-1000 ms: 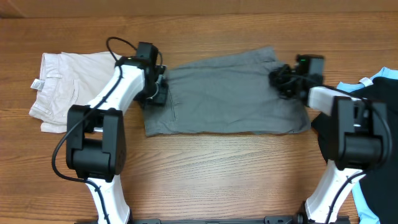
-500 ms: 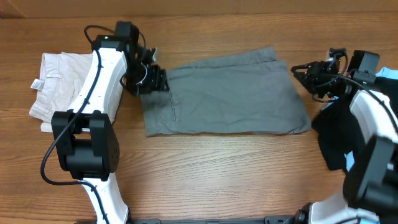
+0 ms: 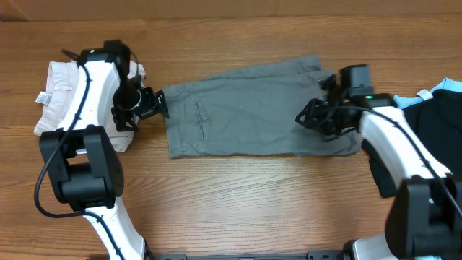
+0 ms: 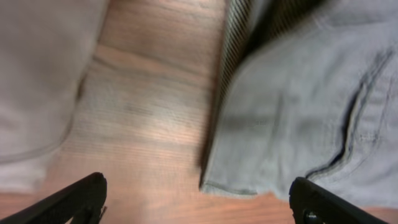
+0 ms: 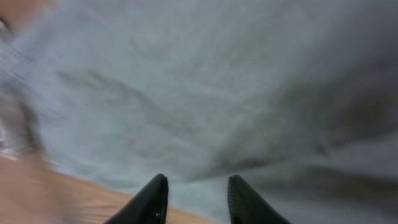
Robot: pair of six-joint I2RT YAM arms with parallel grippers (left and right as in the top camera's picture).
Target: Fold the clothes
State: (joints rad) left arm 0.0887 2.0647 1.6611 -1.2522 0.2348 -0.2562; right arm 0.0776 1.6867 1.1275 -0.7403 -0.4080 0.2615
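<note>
Nearest us, the brown wooden desk (image 3: 238, 202) lies bare along its front. Past that strip, the mid-grey cotton shorts (image 3: 253, 108) lie flat in the middle of the desk, stretched left to right, with a pocket seam near their left end. The left pincer (image 3: 159, 105) hovers just beside the shorts' left edge, over the wood, its fingers spread wide and holding nothing. The right pincer (image 3: 303, 117) is over the shorts' right part, its fingers parted by a narrow gap; we cannot tell whether they touch the cloth. Farther left lie the cream-white fabric shorts (image 3: 61, 87), bunched. At the right edge lies the black and light-blue fabric top (image 3: 444, 119), partly behind the right arm.
</note>
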